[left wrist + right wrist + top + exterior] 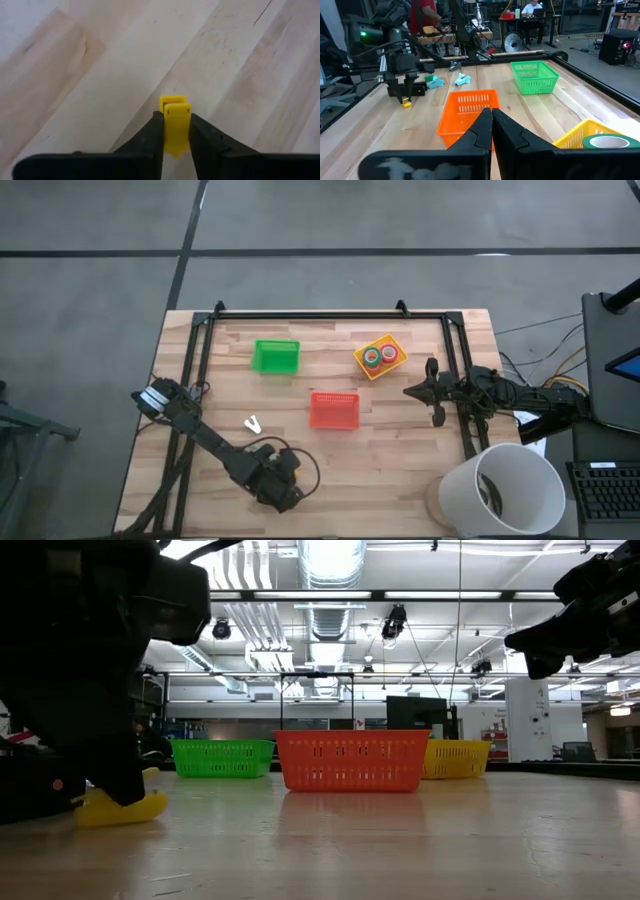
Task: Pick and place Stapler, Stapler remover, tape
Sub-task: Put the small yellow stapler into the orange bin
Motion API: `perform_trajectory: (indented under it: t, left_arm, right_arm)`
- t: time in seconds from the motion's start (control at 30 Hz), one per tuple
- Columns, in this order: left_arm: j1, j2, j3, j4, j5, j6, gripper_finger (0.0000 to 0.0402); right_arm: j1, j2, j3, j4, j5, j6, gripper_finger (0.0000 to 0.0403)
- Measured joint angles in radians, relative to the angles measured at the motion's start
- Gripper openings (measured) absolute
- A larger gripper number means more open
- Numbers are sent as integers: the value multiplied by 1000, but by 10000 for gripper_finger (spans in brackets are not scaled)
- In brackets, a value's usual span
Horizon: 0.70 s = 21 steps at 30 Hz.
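Observation:
A small yellow stapler lies on the wooden table near its front edge, left of centre, also seen low at the stapler. My left gripper (283,492) is shut on it. Green and red tape rolls (380,357) lie in a yellow basket (398,362) at the far right; one green roll (610,141) shows close by. My right gripper (491,120) hangs shut and holds nothing above the table's right side, near the yellow basket. The stapler is in view. My left gripper pinches the stapler's two long sides (168,131) between its two fingers (150,137). The fingers slant down from above and lie along the piece. Its far end sticks out past the fingertips, and its underside rests on the table (300,850).
A green basket (276,357) stands at the far middle and an orange basket (334,410) at the centre. A pale small piece (252,423) lies left of the orange basket. A white bucket (505,490) sits at the near right corner. Black rails (330,313) frame the table.

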Motion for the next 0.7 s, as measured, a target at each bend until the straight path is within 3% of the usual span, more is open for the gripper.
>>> perform_trajectory:
  t: [0.13,0.37,0.7]
  left_arm:
    - [11,-3,0,0,-22,26,63]
    - [36,-5,41,-2,-88,112,94]
    - [97,-5,133,0,-166,292,69]
  right_arm:
    - [0,0,0,0,0,0,9]
    - [0,0,0,0,0,0,8]
    - [0,0,0,0,0,0,9]
